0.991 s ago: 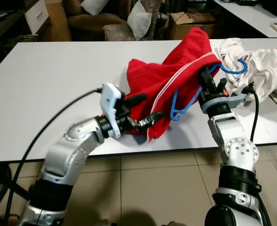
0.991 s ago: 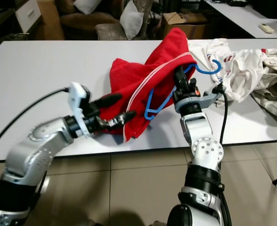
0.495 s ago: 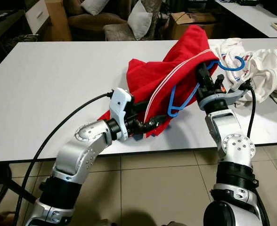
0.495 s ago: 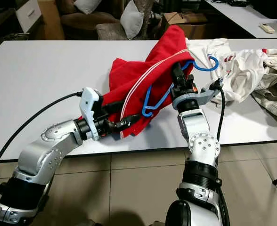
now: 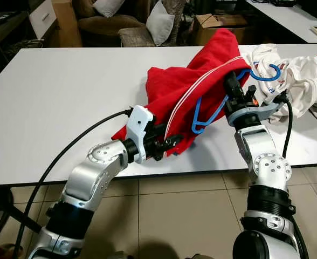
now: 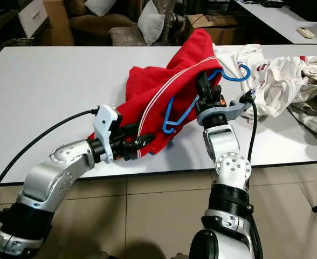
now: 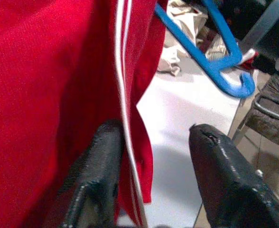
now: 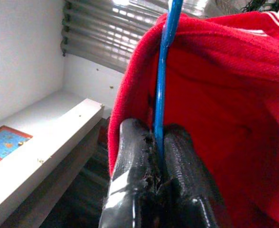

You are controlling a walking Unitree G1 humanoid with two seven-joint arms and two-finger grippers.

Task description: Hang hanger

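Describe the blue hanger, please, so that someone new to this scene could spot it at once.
On the white table, find the red garment draped near the front edge. The blue hanger pokes out beneath it, held by the right pincer, its hook toward the white clothes. It is the only thin blue plastic thing there.

Blue hanger (image 5: pixel 209 110) half under red garment (image 5: pixel 174 89)

Right claw (image 8: pixel 159 142) pinching blue hanger (image 8: pixel 167 61).

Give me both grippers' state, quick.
Left gripper: open, fingers straddling the hem of the red garment, not clamped.
Right gripper: shut on the blue hanger.
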